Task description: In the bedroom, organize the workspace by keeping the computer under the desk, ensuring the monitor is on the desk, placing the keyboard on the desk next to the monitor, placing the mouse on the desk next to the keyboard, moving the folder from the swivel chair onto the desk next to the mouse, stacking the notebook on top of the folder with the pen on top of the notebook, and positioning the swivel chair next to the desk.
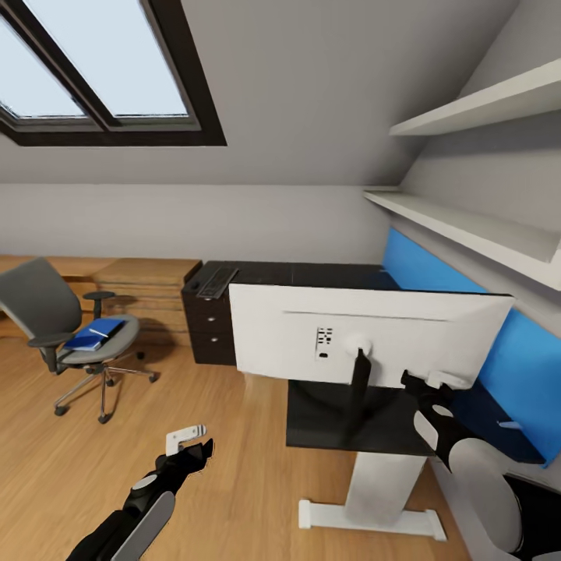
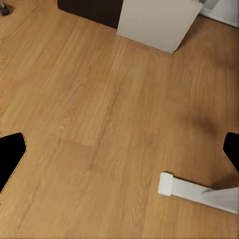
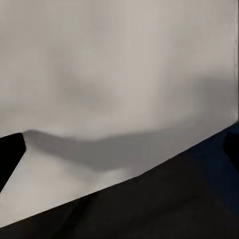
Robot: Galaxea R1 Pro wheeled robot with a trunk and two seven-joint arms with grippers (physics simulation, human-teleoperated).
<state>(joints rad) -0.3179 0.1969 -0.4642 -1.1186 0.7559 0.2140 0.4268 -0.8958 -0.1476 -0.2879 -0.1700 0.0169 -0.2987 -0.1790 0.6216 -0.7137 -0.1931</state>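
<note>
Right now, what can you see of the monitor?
The monitor faces away, showing a wide pale grey back with a small port panel and a thin black stand. It sits upright, slightly tilted, over the black desk top. The right gripper is at its lower edge; contact is unclear.
</note>
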